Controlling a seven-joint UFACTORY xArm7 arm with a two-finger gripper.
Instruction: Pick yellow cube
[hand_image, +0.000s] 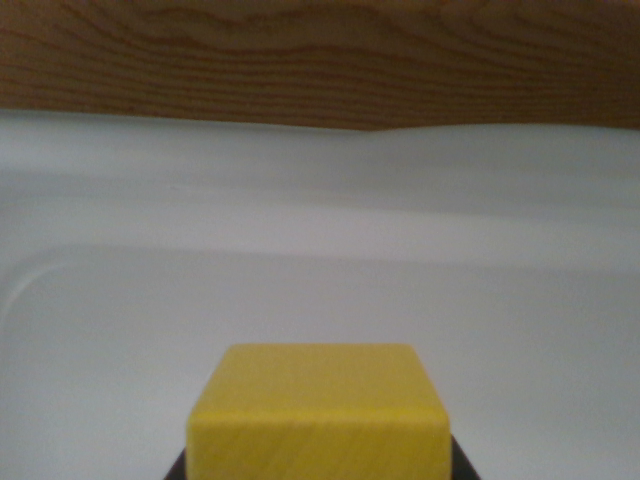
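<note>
A: Wrist view. You have the cube at the bottom centre, large and close to the lens. Its top face and its near face both show; the near face runs off the lower edge.

B: And the gripper?

A: You see only two dark slivers, one at each lower corner of the cube: the left one and the right one. Each sits right against a side of the cube. They are likely gripper parts, but too little shows to be sure.

B: So do the jaws hold it?

A: Cannot tell. You cannot see from here whether the jaws press the cube, nor how wide they stand. Record the gripper state as undetermined.

B: What carries the cube?

A: A white tray, seemingly. A rounded inner corner curves at the wrist view's left, and the rim runs across above it. The cube appears over the tray floor, well apart from that far rim. You cannot tell whether it rests on the floor or is raised.

B: Beyond the tray?

A: A wood surface, grain running sideways, fills the top strip.
</note>
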